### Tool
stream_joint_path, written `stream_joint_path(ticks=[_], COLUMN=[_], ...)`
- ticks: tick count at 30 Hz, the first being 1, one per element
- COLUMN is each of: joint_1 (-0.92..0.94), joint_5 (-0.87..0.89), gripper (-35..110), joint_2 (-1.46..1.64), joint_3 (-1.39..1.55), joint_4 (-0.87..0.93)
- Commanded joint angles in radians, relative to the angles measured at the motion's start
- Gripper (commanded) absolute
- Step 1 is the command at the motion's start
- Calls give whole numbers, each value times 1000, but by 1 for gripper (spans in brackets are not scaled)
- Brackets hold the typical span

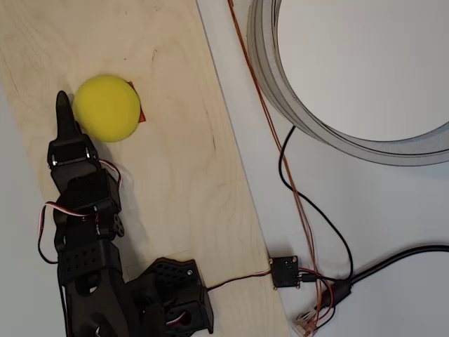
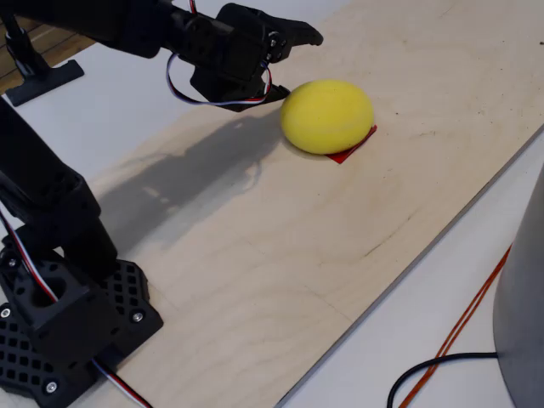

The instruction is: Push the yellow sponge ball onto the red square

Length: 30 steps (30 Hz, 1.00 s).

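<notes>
The yellow sponge ball rests on the pale wooden board and covers most of the red square. Just a thin red corner sticks out at the ball's right side in the overhead view. In the fixed view the red square peeks out under the ball at its lower right. My black gripper is partly open, with nothing between its fingers. Its tip lies against the ball's left side. In the fixed view the gripper hovers at the ball's upper left.
The board's right edge runs diagonally onto a white table. A large grey ring stands at the top right. Black and orange cables and a small connector block lie right of the board. The arm's base sits at the lower left.
</notes>
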Motion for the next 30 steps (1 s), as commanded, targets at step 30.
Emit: stream_joint_path(ticks=[30], joint_1=[81], joint_5=[-48], gripper=[28], joint_2=[60], joint_3=[5], joint_4=[-15])
